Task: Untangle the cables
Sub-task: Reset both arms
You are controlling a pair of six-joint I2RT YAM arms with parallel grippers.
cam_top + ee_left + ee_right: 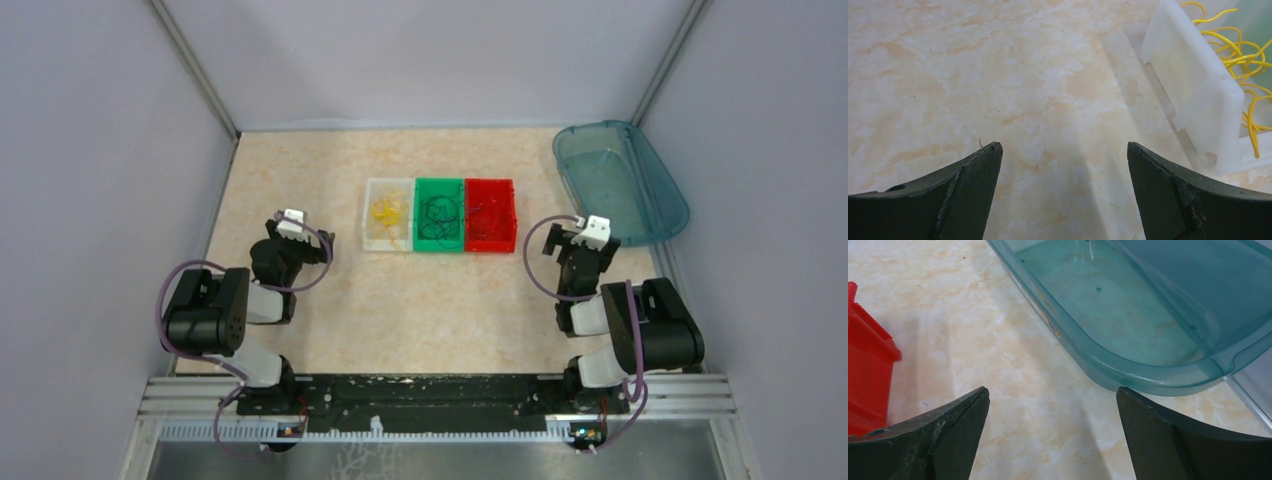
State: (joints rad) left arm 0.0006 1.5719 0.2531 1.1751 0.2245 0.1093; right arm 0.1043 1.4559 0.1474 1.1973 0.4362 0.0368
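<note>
Over the table, left hand and right hand gape empty.

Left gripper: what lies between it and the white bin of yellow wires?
Only bare table, from left gripper to white bin; the left wrist view shows it.

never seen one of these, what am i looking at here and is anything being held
Two black robot arms, the left arm and right arm, are bolted to the near edge of a beige marbled table. The wide picture looks down from above and behind; the other two come from a camera on each wrist. In a row stand a white plastic bin holding thin yellow wires, a green bin holding dark wires, and a red bin. A translucent teal plastic tray lies far right. The left gripper and right gripper are open, holding nothing.
</note>
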